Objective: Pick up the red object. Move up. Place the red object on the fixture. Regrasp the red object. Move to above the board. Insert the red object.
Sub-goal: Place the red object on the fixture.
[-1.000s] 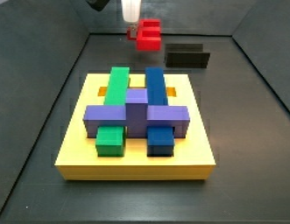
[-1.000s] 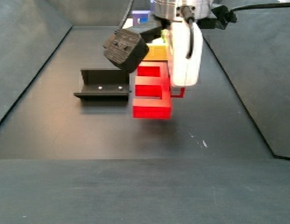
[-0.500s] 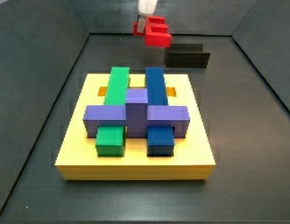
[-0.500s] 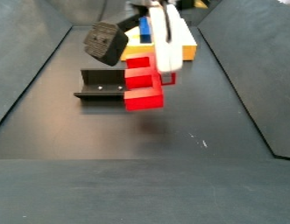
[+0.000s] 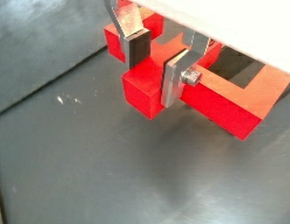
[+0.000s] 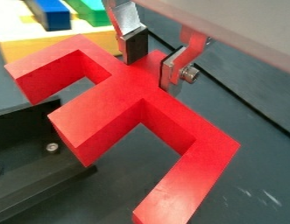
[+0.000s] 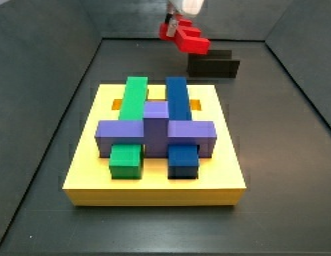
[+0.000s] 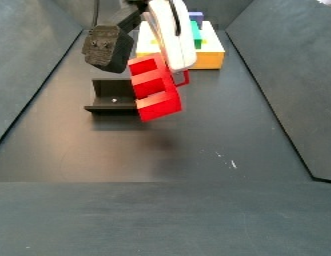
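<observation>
My gripper is shut on the red object, an E-like piece with open notches, gripped across its middle bar. In both side views the red object hangs tilted in the air, carried above the floor near the fixture. It also shows in a side view, just above the fixture. In a wrist view the red object sits over the fixture's dark plate. The yellow board holds green, blue and purple blocks.
The board with its blocks lies at the far end of the dark floor in a side view. Grey walls enclose the floor on both sides. Bare floor lies between the fixture and the board.
My gripper has risen and moved toward the fixture with the red object, which now hangs tilted rather than upright.
</observation>
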Tool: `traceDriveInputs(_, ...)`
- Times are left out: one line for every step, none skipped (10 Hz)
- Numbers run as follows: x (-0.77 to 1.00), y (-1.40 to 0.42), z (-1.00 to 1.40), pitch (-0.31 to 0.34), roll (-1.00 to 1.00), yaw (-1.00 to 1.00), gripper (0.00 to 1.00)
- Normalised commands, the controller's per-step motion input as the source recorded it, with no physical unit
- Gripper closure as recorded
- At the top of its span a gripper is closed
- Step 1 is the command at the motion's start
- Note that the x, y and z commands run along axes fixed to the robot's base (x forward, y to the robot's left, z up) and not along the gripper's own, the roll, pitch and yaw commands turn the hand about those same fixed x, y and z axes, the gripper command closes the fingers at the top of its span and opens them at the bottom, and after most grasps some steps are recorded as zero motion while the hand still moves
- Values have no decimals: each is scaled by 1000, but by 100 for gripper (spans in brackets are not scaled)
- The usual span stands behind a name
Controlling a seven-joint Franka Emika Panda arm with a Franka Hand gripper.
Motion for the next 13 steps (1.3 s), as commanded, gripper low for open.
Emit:
traceDriveInputs(457, -223, 0, 297, -203, 577, 100)
traceDriveInputs(509, -191, 0, 289, -157, 543, 100)
traceDriveInputs(523, -183, 0, 306, -169, 526, 100)
traceDriveInputs(526, -171, 9, 314, -154, 517, 100)
traceDriveInputs(540, -83, 0, 297, -183, 474, 100)
traceDriveInputs(520, -46, 3, 326, -163, 471, 100)
traceDriveInputs(489, -43, 37, 337, -146, 489, 100)
traceDriveInputs(486, -46, 34, 340, -149, 491, 100)
traceDriveInputs(471, -49, 0, 329, -194, 491, 100)
traceDriveInputs(426, -29, 9, 340, -226, 494, 100)
traceDriveInputs(406, -23, 23, 329, -229, 503, 100)
traceDriveInputs(443, -14, 0, 343, -260, 466, 100)
traceDriveInputs(446, 0, 31, 369, -246, 454, 100)
